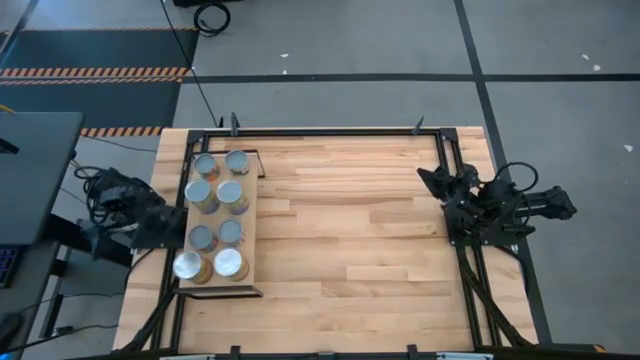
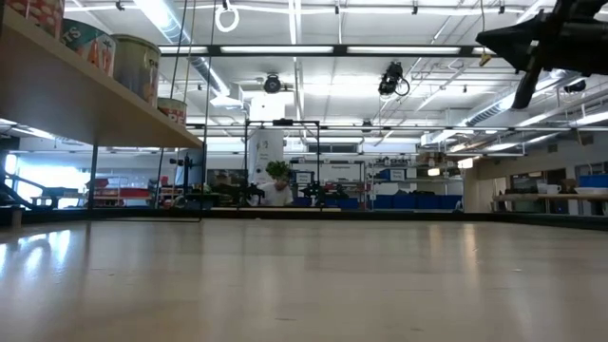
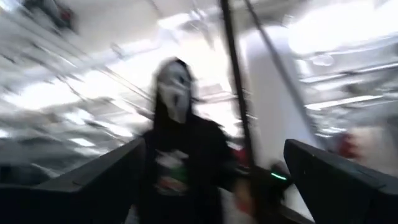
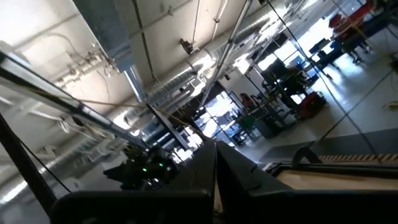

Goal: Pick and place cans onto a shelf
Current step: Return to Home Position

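Folding both arms back to rest looked like the step in hand, because all eight cans (image 1: 233, 195) stood on the shelf (image 1: 251, 240) and none was left on the bare tabletop (image 1: 380, 250). At the far left, the left arm crouched just beyond the tabletop's left edge, close beside the shelf. The left gripper (image 3: 214, 149) was tilted up toward the ceiling, its fingers spread wide and holding nothing. The shelf ran along that left edge, and the cans stood on it in two rows of four, set close together.

To finish well, the left arm would best draw outward and away from the shelf. That way, neither a finger nor a joint would clip the nearest row of cans or the thin black frame.

The middle of the tabletop held nothing of the task. At the right, the right arm sat folded over the tabletop's right edge, raised well above the surface. The right gripper (image 4: 216, 149) pointed inward and upward, its fingers pressed together on nothing.
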Robot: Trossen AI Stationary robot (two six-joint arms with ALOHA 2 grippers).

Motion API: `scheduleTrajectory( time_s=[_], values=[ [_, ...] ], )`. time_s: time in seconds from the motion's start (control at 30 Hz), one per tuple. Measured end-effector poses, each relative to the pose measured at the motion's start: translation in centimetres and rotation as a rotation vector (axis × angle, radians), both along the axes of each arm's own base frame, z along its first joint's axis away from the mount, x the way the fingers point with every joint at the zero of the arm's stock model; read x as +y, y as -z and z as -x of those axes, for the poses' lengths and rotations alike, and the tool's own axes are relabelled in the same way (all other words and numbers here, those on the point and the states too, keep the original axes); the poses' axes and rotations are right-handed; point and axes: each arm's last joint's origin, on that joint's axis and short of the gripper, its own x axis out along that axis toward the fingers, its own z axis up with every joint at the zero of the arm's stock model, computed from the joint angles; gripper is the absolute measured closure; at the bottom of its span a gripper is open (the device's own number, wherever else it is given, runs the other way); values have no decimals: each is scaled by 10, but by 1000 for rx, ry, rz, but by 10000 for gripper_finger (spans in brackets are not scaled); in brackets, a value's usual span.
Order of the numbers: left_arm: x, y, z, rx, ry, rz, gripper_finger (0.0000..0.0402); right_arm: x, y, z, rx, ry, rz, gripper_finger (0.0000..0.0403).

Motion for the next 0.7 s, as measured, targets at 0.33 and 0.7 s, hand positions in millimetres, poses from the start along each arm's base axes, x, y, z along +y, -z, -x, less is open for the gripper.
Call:
scheduleTrajectory(
  time_s=[0.33, 0.7],
  values=[
    [-1, 3, 12, -133, 254, -209, 14, 0, 4, -2, 30, 8, -33, 384],
    [-7, 47, 4, -182, 334, -101, 14, -1, 5, -2, 40, 12, -47, 384]
  ],
)
